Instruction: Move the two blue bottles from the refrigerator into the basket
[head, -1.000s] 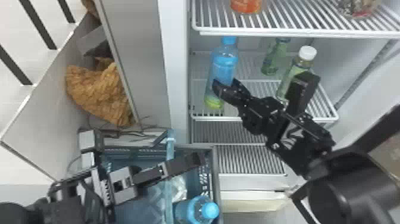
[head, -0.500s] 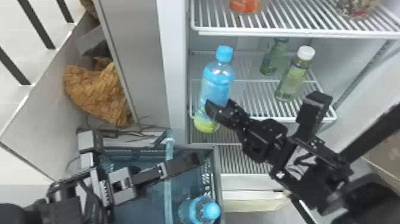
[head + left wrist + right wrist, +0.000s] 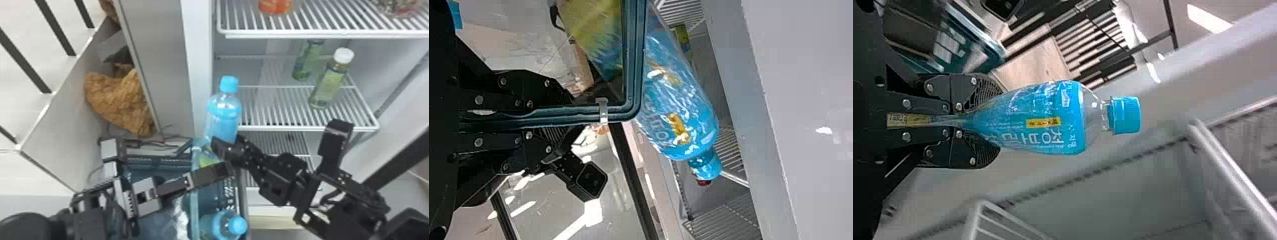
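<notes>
One of the two bottles looks delivered: a blue plastic bottle with a light-blue cap (image 3: 223, 225) sits in the teal plastic basket (image 3: 228, 191), below the right gripper (image 3: 993, 122) and towards the robot from it. Whether it stands quite straight, I cannot tell.

The second bottle, clear plastic with blue and yellow-green colouring and a bright blue cap (image 3: 1033, 117), is pinched in the right gripper, cap up and leaning a little. It is out of the refrigerator, with the white wire shelf (image 3: 303, 126) beyond the gripper, and its lower part is near the basket's far right corner. I cannot tell whether its base touches anything.

The left gripper (image 3: 571, 115) is clamped on a slim teal bar of the basket (image 3: 634, 60), just beside the held bottle, probably to steady the basket.

So the picking looks complete, and what is left is the second placement: lower this bottle inside the wall, clear of the bar and the left gripper, then let go. The two green bottles (image 3: 330, 83) (image 3: 308, 60) beyond the right gripper are not part of the job.
</notes>
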Controlling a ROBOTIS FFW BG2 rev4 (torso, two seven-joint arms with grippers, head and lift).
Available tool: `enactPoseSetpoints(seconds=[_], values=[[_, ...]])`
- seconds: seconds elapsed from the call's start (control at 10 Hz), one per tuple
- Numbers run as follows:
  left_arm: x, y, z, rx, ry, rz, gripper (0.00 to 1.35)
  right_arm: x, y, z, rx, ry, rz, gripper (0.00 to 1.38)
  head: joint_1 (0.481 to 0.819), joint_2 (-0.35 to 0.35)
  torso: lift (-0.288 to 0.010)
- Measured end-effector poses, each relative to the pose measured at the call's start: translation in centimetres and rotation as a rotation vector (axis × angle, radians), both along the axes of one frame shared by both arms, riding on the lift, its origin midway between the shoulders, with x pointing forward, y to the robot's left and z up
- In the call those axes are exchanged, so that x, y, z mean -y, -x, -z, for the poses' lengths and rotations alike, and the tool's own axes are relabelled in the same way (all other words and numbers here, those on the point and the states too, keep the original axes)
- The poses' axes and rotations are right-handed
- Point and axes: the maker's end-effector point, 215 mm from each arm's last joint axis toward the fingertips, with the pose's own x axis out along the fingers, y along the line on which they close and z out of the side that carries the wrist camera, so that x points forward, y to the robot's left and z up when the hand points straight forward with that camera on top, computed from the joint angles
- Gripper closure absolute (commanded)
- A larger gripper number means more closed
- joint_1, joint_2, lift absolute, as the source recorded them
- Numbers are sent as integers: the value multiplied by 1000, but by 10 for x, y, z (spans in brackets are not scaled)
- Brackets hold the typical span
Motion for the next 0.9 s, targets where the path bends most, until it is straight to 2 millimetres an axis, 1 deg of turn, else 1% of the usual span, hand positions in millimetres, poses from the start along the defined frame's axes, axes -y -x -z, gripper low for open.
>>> enactPoseSetpoints(seconds=[0.2,0.3,0.5,0.6,0.7,0.8,0.9], values=[[0,-1,-2,4,4,-1,1199,-9,15,11,-44,1,-43,1110,695,61,-220],[0,-1,-3,6,7,-1,1199,-10,18,15,-55,5,-49,1110,695,62,-220],[3,-1,-9,13,25,6,1199,-13,22,34,-92,11,-72,1108,695,63,-220],[5,-1,-12,18,32,9,1199,-16,23,43,-106,14,-82,1012,695,67,-220],[6,-2,-14,23,38,12,1199,-18,22,49,-111,13,-85,656,695,68,-220],[7,-1,-16,25,42,15,1199,-19,19,54,-111,8,-87,381,695,67,-220],[8,-1,-17,24,46,18,1199,-19,18,57,-113,4,-94,153,695,66,-220]])
